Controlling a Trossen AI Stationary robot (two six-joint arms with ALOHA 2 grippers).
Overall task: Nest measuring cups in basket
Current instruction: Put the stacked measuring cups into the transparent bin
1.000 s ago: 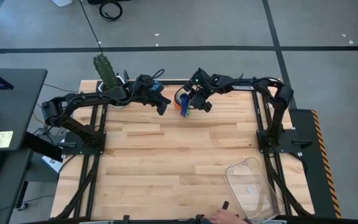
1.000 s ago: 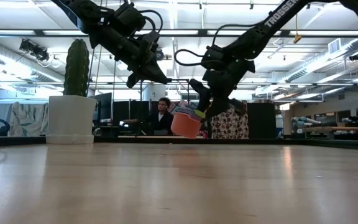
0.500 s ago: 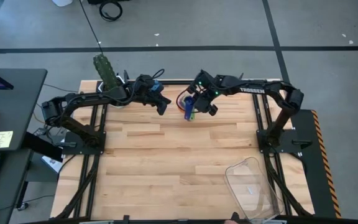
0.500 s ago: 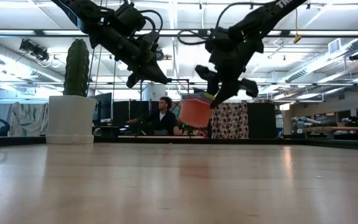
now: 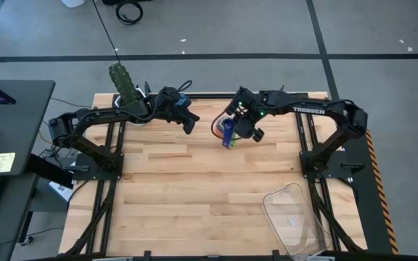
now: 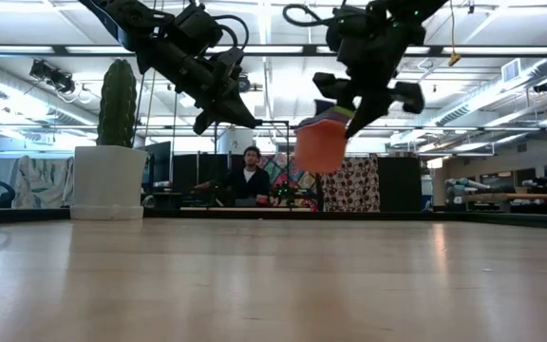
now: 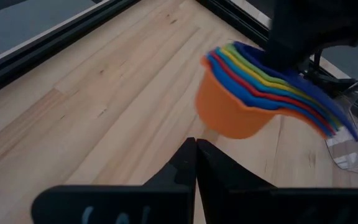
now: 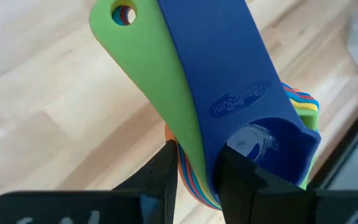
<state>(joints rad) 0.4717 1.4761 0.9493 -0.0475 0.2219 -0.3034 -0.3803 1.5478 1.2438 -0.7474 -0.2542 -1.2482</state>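
We see a wooden table [image 5: 194, 181]; the clear basket [image 5: 292, 217] sits at its near right corner, well apart from both arms. A cactus in a white pot [image 6: 110, 152] stands at the far left edge. The right gripper [image 5: 239, 125] hangs above the far middle of the table, jaws clamped on the handles of the nested measuring cups [image 6: 321, 142], held clear of the surface — orange outermost, blue innermost, green handle beside the blue. The left gripper [image 5: 189, 123] hovers just beside the stack, jaws together, holding nothing. We note a seated person [image 6: 247, 176] beyond the table
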